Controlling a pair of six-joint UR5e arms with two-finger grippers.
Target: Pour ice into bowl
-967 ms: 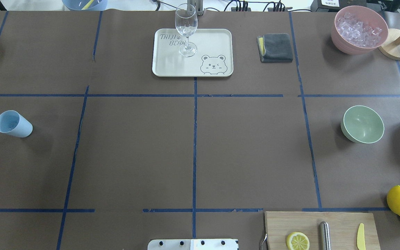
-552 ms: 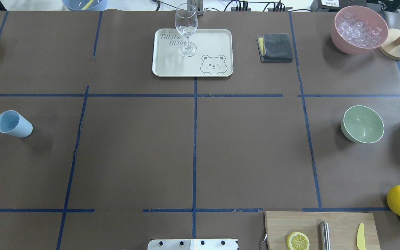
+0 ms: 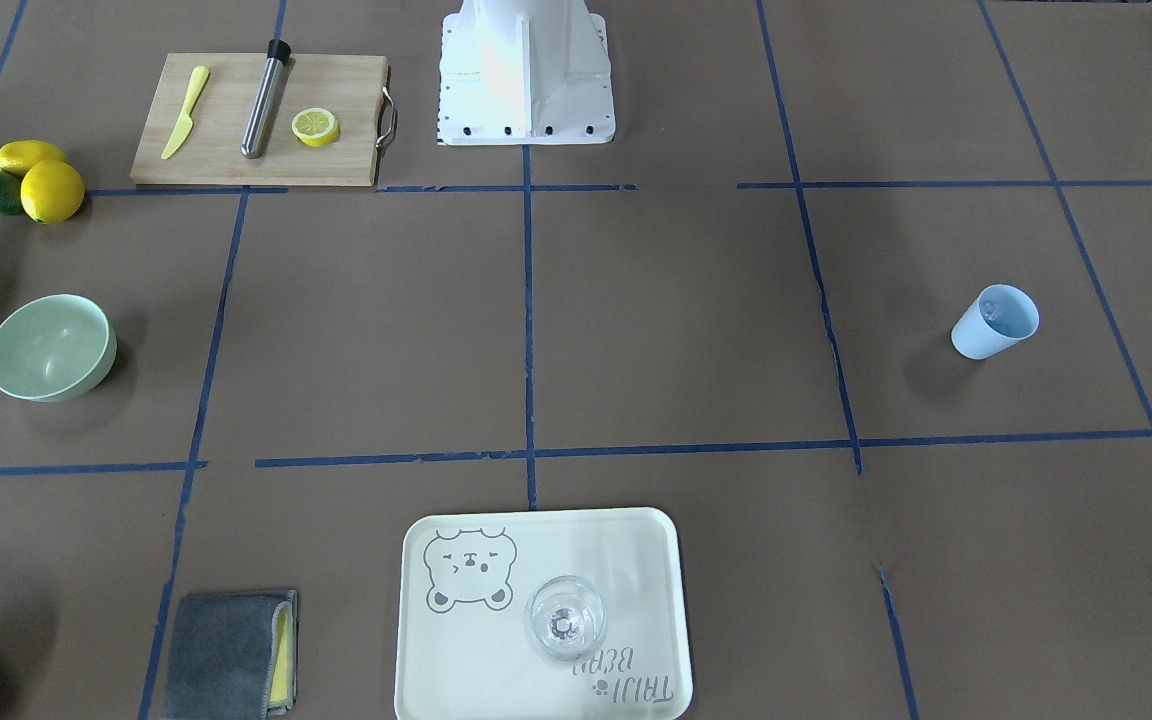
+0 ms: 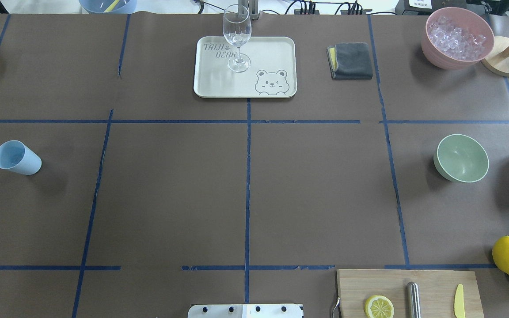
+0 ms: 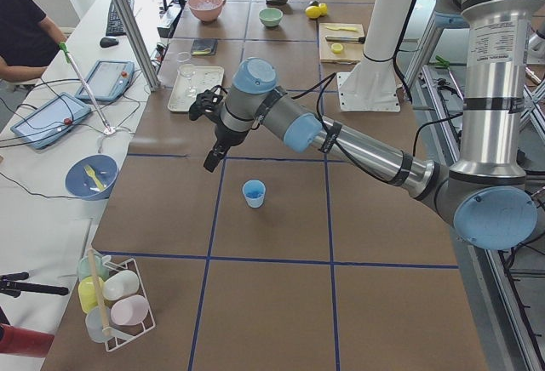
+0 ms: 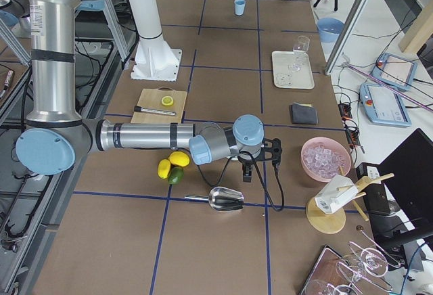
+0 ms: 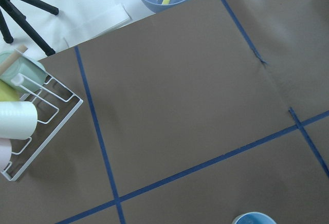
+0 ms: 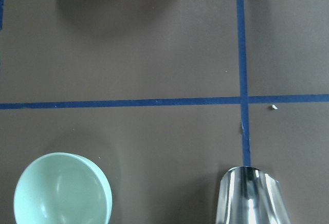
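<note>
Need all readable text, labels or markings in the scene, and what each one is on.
"TAIJI BEAR": printed on the cream tray, beside a bear-face drawing; it reads upside down in the front-facing view.
White label on a dark device at the table's far edge: too small to read.
Sticker on the left arm's upright link: blurred, unreadable.
No other text can be made out.

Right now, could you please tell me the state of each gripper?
Left gripper: cannot be told, seen only from the side.
Right gripper: cannot be told, seen only from the side.
</note>
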